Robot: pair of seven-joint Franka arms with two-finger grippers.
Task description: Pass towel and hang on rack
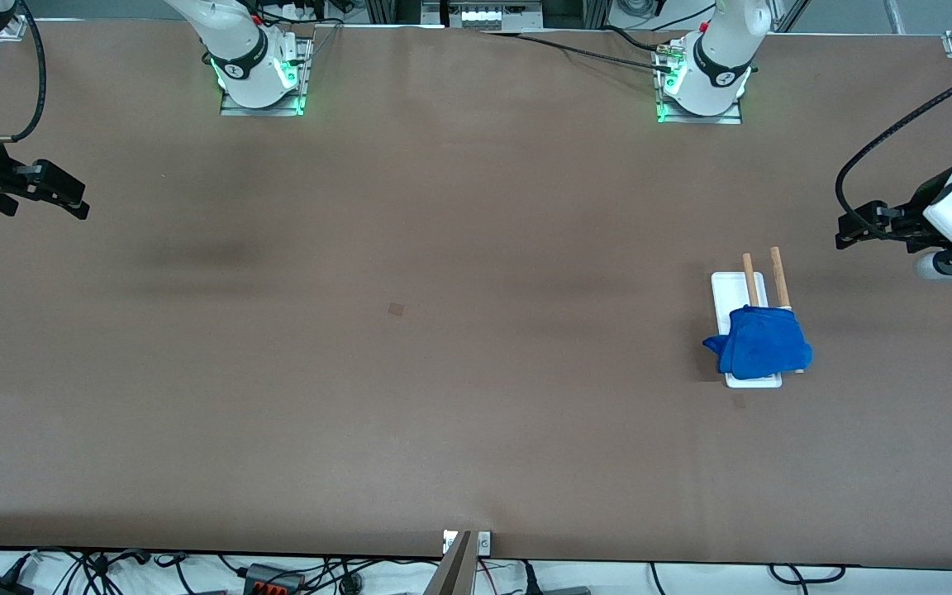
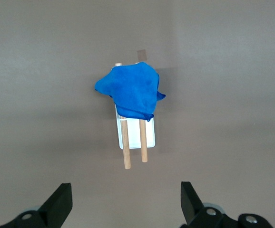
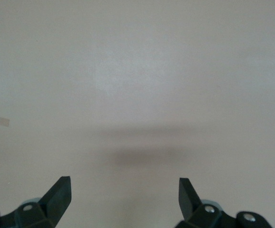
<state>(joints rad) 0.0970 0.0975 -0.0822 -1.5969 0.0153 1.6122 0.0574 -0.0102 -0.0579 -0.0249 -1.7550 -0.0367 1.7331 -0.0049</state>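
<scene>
I see the rack [image 1: 747,330] on the table [image 1: 410,372] toward the left arm's end, white base flat, two wooden rods [image 1: 778,277] parallel. Long axis of the rods runs from the robots' side toward the front camera; the bare rod ends point toward the robots' side. The blue towel [image 1: 759,341] is draped, bunched, over the rod ends nearer the front camera, covering that part of the base and spilling a bit past its edge.

Left end effector [image 1: 856,230] is up in the air at the left arm's end of the table, fingers spread wide, holding nothing. Rack sits near it, a bit nearer the front camera. In the left wrist view the rack [image 2: 136,128] is straight ahead of the fingers [image 2: 59,202], centred between them, bare rod tips pointing at the end effector, towel [image 2: 130,90] at the end away from it.

Right end effector [image 1: 59,197] is up at the right arm's end, fingers [image 3: 56,194] also wide apart and empty, well apart from the rack. Only bare table [image 3: 137,85] in front of it.
</scene>
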